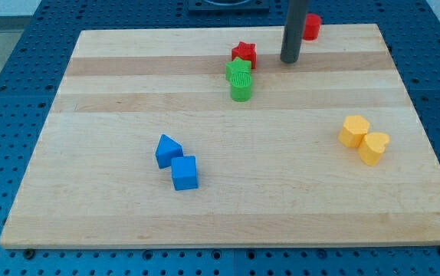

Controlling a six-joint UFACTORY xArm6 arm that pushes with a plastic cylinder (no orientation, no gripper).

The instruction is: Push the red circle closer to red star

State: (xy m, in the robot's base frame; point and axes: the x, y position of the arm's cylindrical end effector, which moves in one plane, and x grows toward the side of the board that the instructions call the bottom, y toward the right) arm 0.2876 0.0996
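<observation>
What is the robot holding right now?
Nothing. It has no gripper, only a rod; my tip sits on the board between the red star and the red circle, not touching either.

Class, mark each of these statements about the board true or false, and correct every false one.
1. The rod's tip lies between the red star and the red circle. True.
2. The red circle touches the red star. False: they are well apart, the circle at the view's top edge.
3. A green star sits against the red star, with a green cylinder just below it. True.
4. The two blue blocks, a triangle and a cube, lie at the view's right. False: lower left.
5. The two yellow blocks are far apart. False: they touch.
</observation>
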